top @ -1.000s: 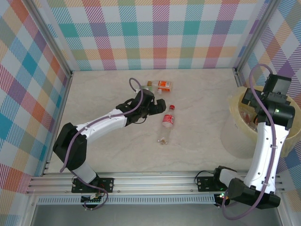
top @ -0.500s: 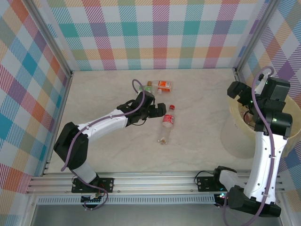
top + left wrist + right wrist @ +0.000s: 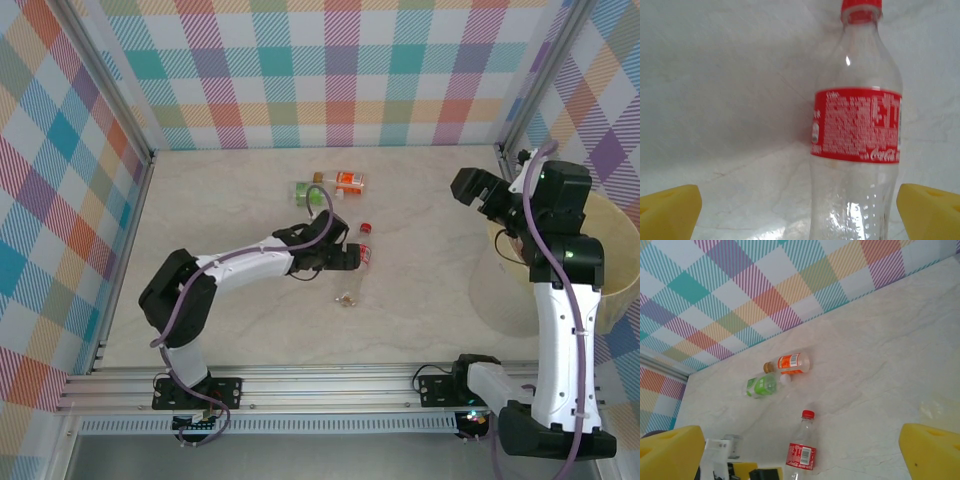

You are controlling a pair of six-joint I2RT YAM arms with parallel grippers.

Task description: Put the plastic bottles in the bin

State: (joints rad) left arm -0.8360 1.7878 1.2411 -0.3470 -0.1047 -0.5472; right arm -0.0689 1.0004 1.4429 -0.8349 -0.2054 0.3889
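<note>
A clear plastic bottle with a red label and red cap (image 3: 357, 262) lies on the table, cap toward the back wall. My left gripper (image 3: 348, 258) is open with its jaws still above the body. In the left wrist view that bottle (image 3: 857, 125) lies between the yellow fingertips (image 3: 670, 207), closer to the right one. Two more plastic bottles lie near the back wall, one with an orange label (image 3: 348, 181) and one with a green label (image 3: 305, 190). The pale yellow bin (image 3: 498, 262) stands at the right edge. My right gripper (image 3: 470, 190) is open and empty, in the air left of the bin.
The right wrist view looks down on the orange bottle (image 3: 792, 362), the green bottle (image 3: 760, 386) and the red-label bottle (image 3: 801, 452). Checked walls enclose the table at the back and sides. The right arm rises in front of the bin.
My left gripper has moved right and nearer, coming down over the red-label bottle. The right arm has swung left, out from over the bin, toward the table.
</note>
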